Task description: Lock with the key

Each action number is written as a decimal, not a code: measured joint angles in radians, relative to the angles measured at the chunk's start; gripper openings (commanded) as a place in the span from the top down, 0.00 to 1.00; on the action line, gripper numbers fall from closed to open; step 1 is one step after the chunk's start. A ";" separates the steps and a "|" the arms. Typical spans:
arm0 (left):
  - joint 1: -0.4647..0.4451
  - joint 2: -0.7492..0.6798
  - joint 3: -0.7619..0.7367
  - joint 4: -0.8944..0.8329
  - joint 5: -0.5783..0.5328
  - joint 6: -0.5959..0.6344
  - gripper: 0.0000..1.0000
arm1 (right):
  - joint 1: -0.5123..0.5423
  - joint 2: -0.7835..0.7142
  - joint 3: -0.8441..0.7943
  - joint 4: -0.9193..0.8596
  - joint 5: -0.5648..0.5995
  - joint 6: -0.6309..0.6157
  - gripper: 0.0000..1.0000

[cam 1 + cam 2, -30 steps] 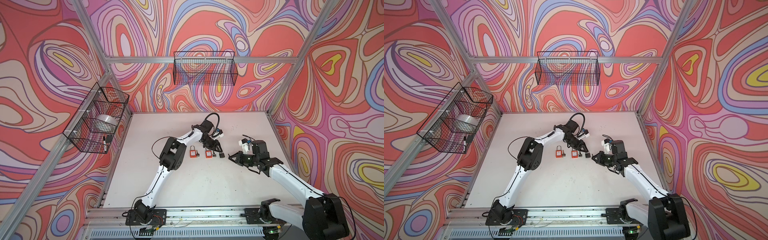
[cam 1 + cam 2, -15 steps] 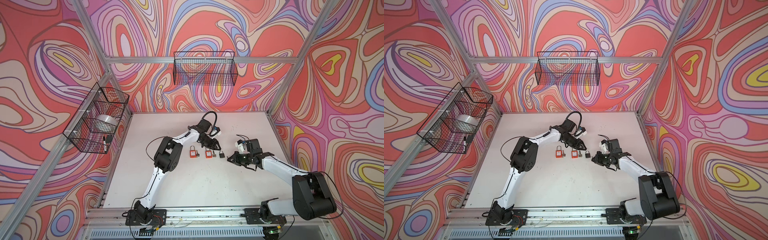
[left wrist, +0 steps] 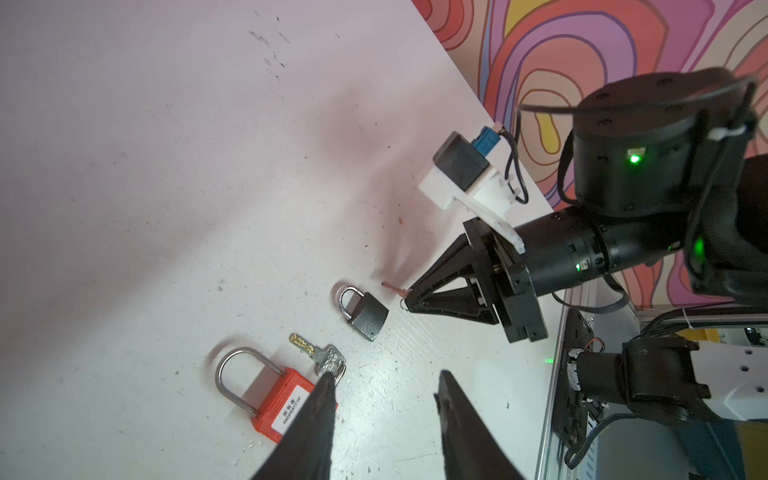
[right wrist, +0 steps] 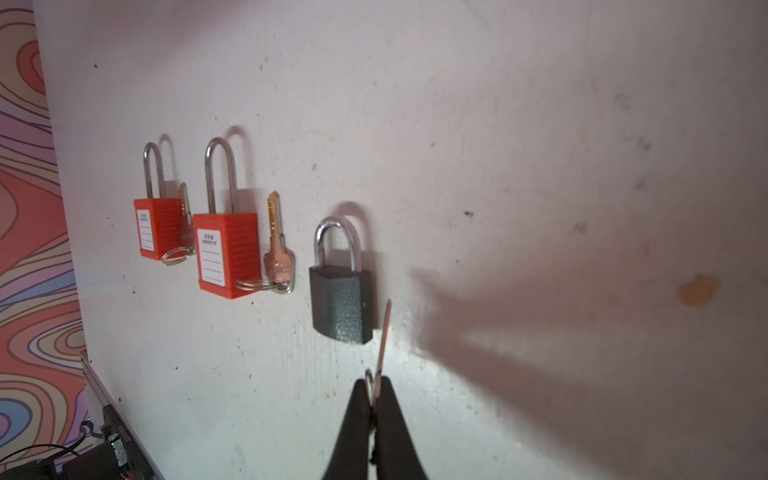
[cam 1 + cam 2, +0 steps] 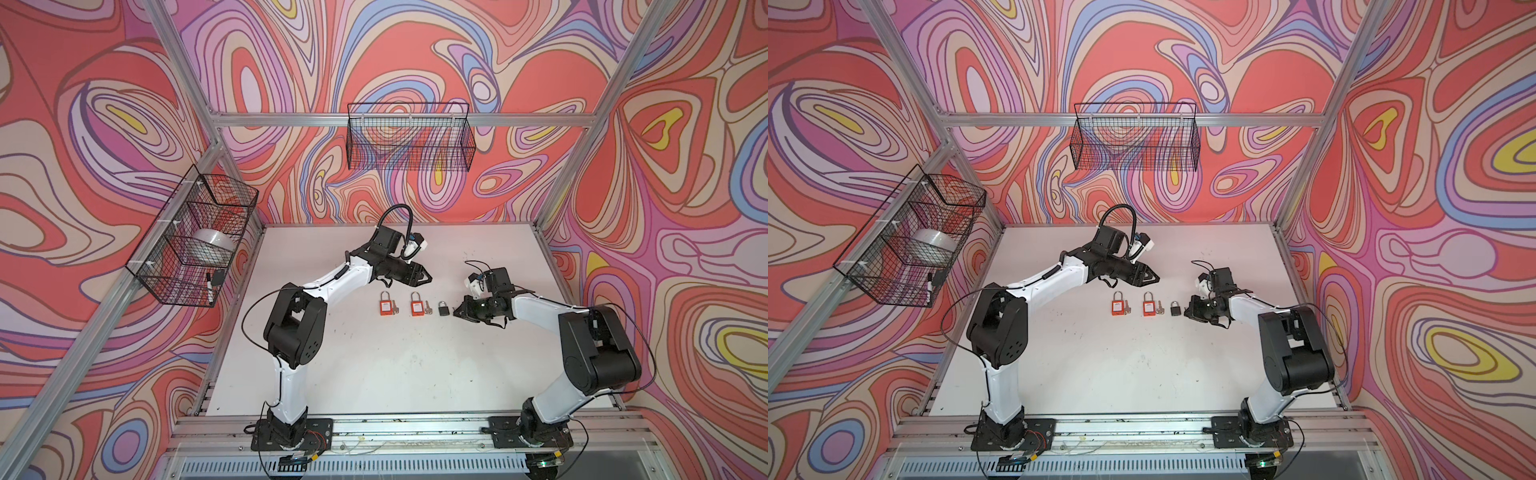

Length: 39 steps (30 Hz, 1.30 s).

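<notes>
- Right gripper (image 4: 374,386) pinches the key (image 4: 385,332) beside the black padlock (image 4: 341,305); laying it down pending.
- Left gripper (image 3: 386,376) part-open, empty; I must release key on the table.

Left tool (image 5: 427,276), jaws partly apart and empty, hovers beyond the black padlock (image 5: 443,308), arm stretched forward. Right tool (image 5: 456,311), pinched on a thin key (image 4: 384,332), sits low just beside that padlock.

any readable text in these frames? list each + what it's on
"PROPERTY OF": white label on the red padlock beside the black padlock.
Characters above it, same label: blurred, unreadable.
Label on the other red padlock: too small to read.
Black padlock: no text visible.
Key in the right gripper: no text visible.
</notes>
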 measured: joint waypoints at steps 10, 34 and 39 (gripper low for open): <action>0.000 -0.037 -0.098 0.015 -0.020 -0.025 0.57 | -0.011 0.081 0.063 -0.021 -0.027 -0.013 0.98; 0.085 -0.316 -0.318 0.201 -0.093 -0.065 0.00 | -0.014 -0.135 0.108 -0.160 0.218 -0.036 0.02; 0.183 -0.525 -0.558 0.422 -0.267 -0.117 0.00 | -0.015 -0.306 0.056 -0.045 0.406 -0.057 0.02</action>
